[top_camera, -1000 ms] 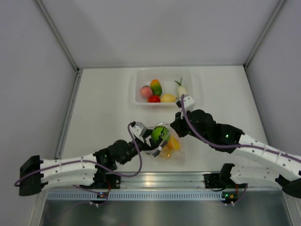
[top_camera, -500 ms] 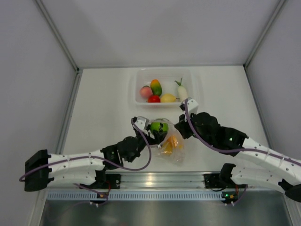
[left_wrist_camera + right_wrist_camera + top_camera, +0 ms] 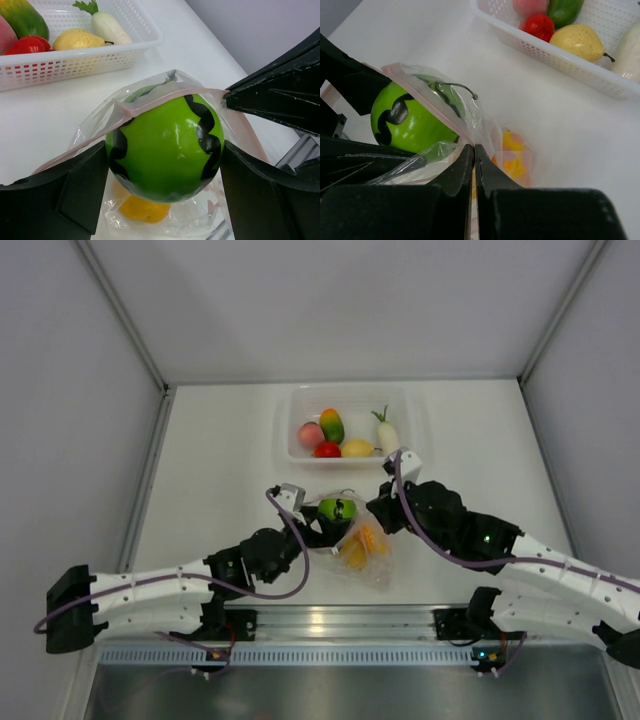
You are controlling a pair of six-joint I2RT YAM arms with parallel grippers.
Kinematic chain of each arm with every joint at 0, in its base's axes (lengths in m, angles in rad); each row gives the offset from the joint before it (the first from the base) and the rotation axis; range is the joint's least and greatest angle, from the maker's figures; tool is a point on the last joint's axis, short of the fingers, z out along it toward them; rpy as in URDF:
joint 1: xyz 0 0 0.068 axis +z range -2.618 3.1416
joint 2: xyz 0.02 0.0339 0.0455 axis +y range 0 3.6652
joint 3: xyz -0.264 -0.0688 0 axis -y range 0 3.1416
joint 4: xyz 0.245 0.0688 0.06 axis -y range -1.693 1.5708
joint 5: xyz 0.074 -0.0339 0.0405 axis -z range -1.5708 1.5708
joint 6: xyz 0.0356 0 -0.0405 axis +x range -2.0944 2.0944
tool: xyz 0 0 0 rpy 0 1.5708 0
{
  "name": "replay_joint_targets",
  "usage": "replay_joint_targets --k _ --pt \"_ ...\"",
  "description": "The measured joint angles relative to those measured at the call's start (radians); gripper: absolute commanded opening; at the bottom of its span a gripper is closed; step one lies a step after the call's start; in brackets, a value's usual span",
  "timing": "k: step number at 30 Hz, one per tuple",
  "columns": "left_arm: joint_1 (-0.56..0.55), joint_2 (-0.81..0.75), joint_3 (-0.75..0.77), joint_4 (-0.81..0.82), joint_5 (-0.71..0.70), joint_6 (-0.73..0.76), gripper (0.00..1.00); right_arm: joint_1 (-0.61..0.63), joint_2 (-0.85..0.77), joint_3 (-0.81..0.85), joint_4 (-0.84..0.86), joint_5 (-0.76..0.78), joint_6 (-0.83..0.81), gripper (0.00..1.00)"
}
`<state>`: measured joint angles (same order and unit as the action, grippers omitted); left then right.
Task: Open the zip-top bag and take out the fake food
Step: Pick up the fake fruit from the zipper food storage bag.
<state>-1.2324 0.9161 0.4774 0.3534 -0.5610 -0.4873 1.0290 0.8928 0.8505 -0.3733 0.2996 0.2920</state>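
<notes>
The clear zip-top bag (image 3: 368,552) with a pink zip strip (image 3: 165,93) hangs open near the table's front middle. My left gripper (image 3: 330,515) is shut on a green fake watermelon (image 3: 165,145) (image 3: 337,509) with black stripes, at the bag's mouth. My right gripper (image 3: 474,150) (image 3: 380,512) is shut on the bag's rim (image 3: 465,131) beside the melon (image 3: 405,122). Yellow and orange fake food (image 3: 360,545) (image 3: 512,155) lies inside the bag; a yellow piece (image 3: 137,207) shows below the melon.
A white slotted basket (image 3: 420,430) stands behind the bag. It holds a pink peach (image 3: 310,434), a green-orange mango (image 3: 332,425), a red tomato (image 3: 327,450), a yellow pear (image 3: 357,448) and a white radish (image 3: 386,430). Grey walls close in both sides.
My left gripper has carried the green melon up and toward the far side, still at the bag's mouth. The bag has sagged to the right under the right gripper's hold.
</notes>
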Motion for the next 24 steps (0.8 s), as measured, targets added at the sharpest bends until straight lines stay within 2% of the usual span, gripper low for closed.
replay_joint_targets --k 10,19,21,24 --pt "0.013 -0.078 -0.062 -0.01 0.154 -0.031 0.0 0.009 0.053 0.002 0.025 0.037 0.065 0.0" --pt "0.022 -0.157 -0.124 -0.014 0.198 0.016 0.0 0.009 0.109 0.003 0.052 -0.004 0.098 0.0" --pt "0.022 -0.161 -0.134 0.007 0.223 0.029 0.0 0.005 0.117 0.003 0.048 -0.001 0.094 0.0" --pt "0.011 -0.185 -0.153 0.093 0.309 0.057 0.0 -0.043 0.148 0.007 -0.001 0.088 0.062 0.0"
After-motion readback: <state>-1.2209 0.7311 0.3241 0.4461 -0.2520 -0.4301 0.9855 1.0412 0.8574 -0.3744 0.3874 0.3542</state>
